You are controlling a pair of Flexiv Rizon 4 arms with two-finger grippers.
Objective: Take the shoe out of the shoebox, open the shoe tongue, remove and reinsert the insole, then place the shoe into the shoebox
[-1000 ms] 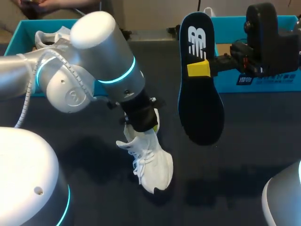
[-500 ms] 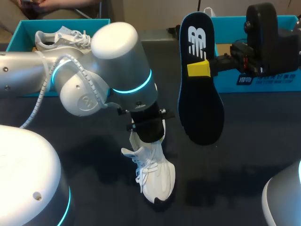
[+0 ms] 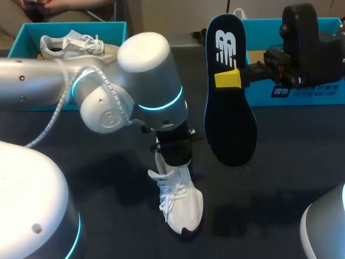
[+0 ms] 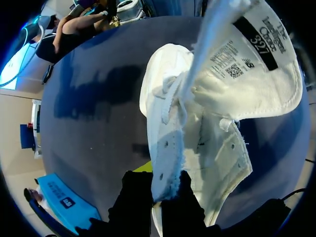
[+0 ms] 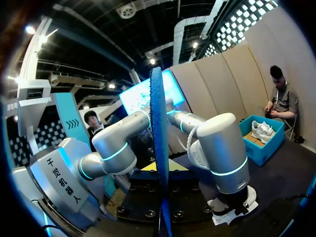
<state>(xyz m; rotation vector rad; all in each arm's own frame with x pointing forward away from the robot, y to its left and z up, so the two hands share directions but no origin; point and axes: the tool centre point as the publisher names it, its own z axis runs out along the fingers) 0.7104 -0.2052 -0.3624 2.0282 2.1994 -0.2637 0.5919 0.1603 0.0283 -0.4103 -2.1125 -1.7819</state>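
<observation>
Shoe [image 3: 180,202]: out, on table [image 3: 280,162], clamped by left gripper [image 4: 159,186]; insole [image 3: 229,113]: removed, pinched in right gripper [image 3: 233,79] (reinsertion, reboxing outstanding).

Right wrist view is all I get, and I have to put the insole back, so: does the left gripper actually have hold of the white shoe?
Observer: Yes. In the left wrist view the left gripper is shut on the white shoe, pinching the eyelet edge beside its opening.
Operator: Is the tongue out of the way?
Observer: The tongue is lifted clear of the opening, label side showing.
Operator: Which end of my insole hangs down?
Observer: The head view shows the insole upright in the right gripper, wider end down.
</observation>
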